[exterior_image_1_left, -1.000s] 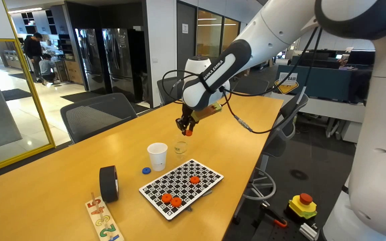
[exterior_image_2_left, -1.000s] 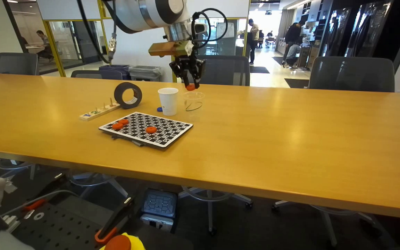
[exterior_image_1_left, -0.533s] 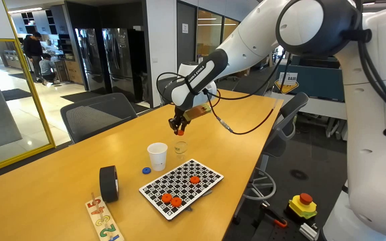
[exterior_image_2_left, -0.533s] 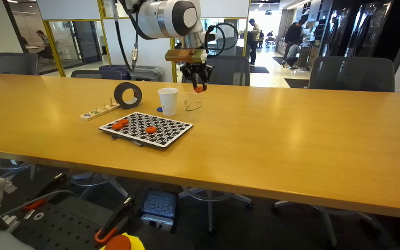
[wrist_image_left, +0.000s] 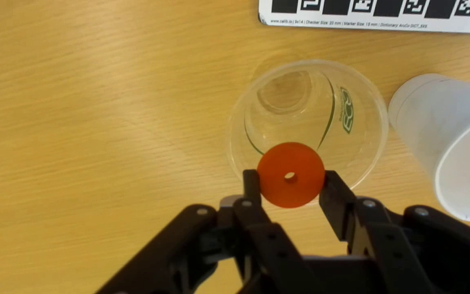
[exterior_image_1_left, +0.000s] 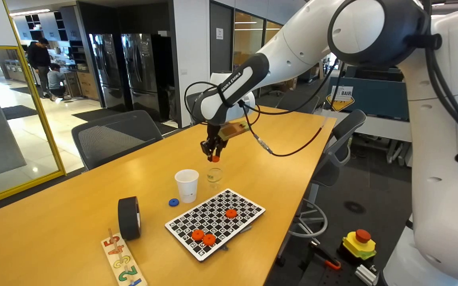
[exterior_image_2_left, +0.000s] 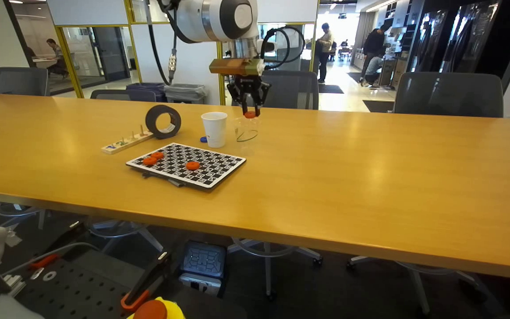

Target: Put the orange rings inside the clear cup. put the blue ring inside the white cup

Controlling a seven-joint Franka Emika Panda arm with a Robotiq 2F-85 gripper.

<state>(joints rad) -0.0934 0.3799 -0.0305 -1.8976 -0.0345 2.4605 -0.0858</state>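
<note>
A: How far along, by the look of it?

B: Early on, at a guess. Have the black two-fingered gripper [wrist_image_left: 291,177] clamped on one small round orange-red ring [wrist_image_left: 291,163], pinched from both sides.

A: Held where?

B: Just above the mouth of the small clear plastic cup [wrist_image_left: 308,118]. Shows a gap over the rim in an exterior view, yet overlaps part of that rim in the wrist view. Cannot swear to the centring.

A: Spot any ring inside the clear cup?

B: Cannot see any. Would count nothing as delivered yet, and take this for the first drop.

A: Left to do?

B: Most of it. Release the held ring into the clear cup, then fetch a lone orange ring [exterior_image_1_left: 231,213] and a close pair of orange rings [exterior_image_1_left: 198,235] off the flat black-and-white checkered board [exterior_image_1_left: 213,220] near the clear cup.

A: And for blue?

B: Not begun, judging by position. Find the flat blue ring [exterior_image_1_left: 173,202] on the golden-brown wooden table [exterior_image_1_left: 74,222], farther from the clear cup, past the opaque white tapered cup [exterior_image_1_left: 187,188] standing just beside the clear cup. Needs carrying over into that white cup, most likely last of all.
</note>
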